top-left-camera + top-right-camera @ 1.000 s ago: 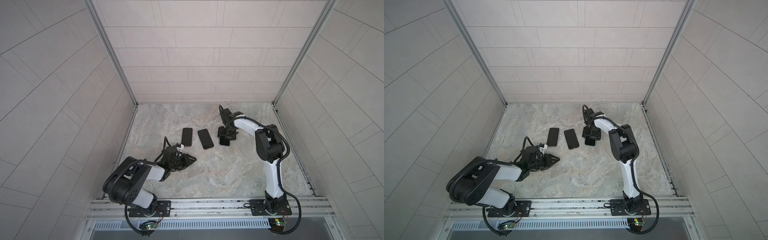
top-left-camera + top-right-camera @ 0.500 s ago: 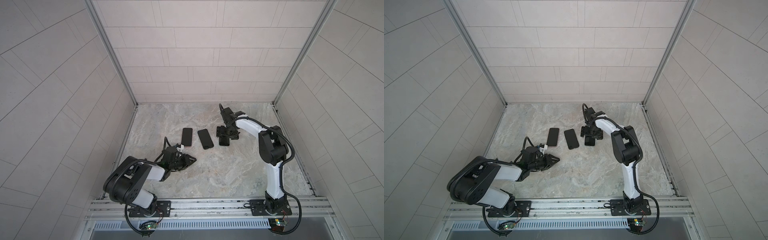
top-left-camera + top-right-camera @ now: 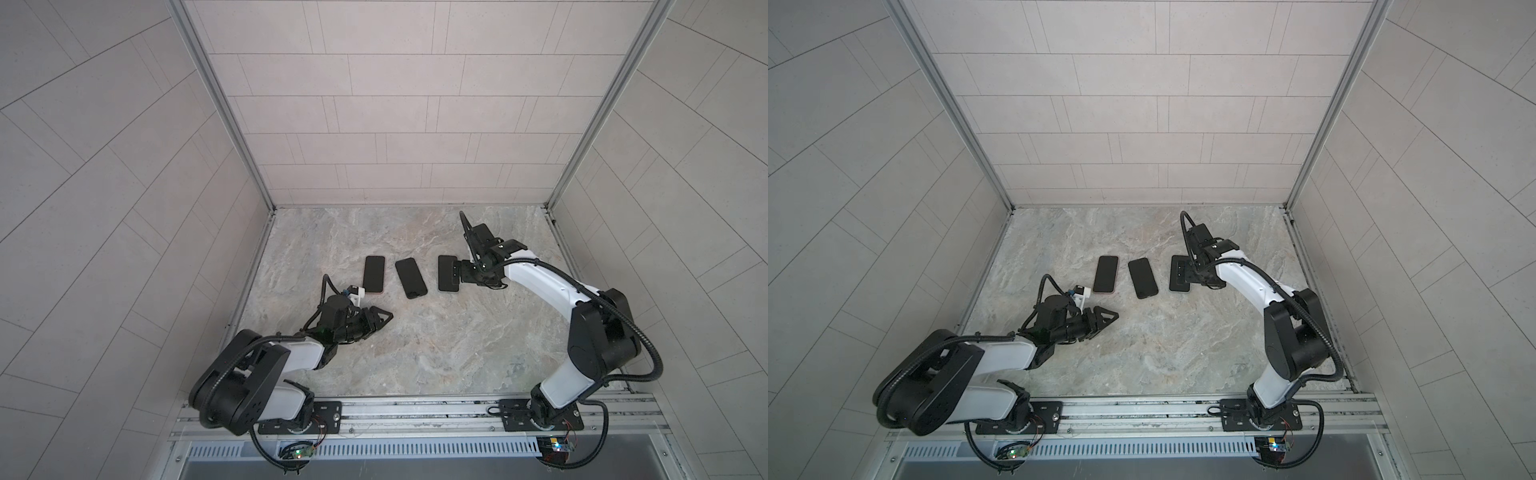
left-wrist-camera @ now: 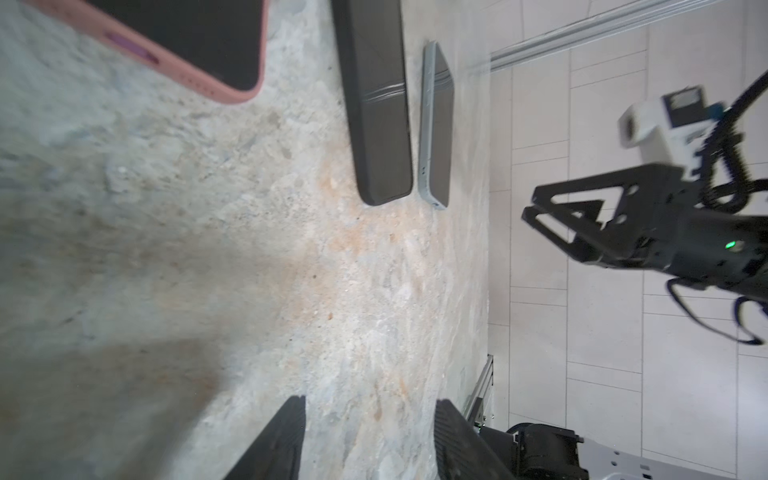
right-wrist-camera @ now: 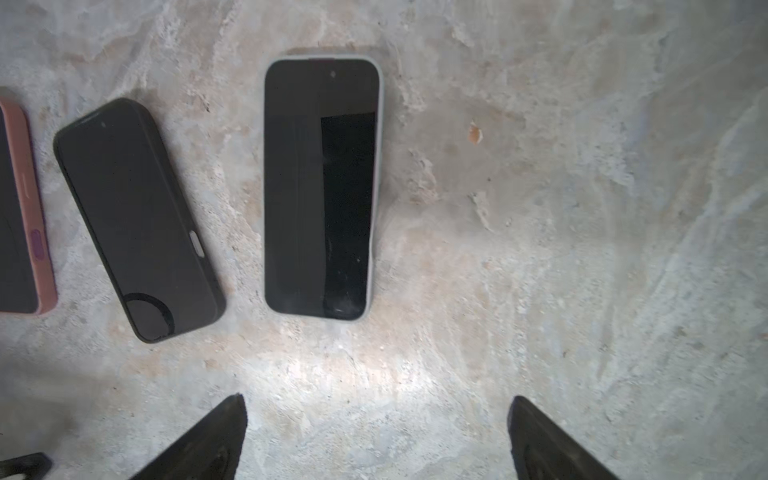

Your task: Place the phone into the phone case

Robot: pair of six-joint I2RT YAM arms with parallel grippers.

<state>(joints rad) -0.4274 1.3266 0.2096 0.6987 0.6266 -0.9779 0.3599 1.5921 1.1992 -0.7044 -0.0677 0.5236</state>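
R arm stretched out, raised, right gripper (image 5: 376, 401) jaws wide, empty, near grey-cased phone (image 5: 320, 187). L arm low, left gripper (image 4: 370, 405) jaws apart, empty. Black phone (image 5: 137, 220) and pink-cased phone (image 3: 373, 274) lie alongside.

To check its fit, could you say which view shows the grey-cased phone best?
Right wrist view: the grey-cased phone lies whole, screen up, close. Both top views show it small; the left wrist view, nearly edge-on.
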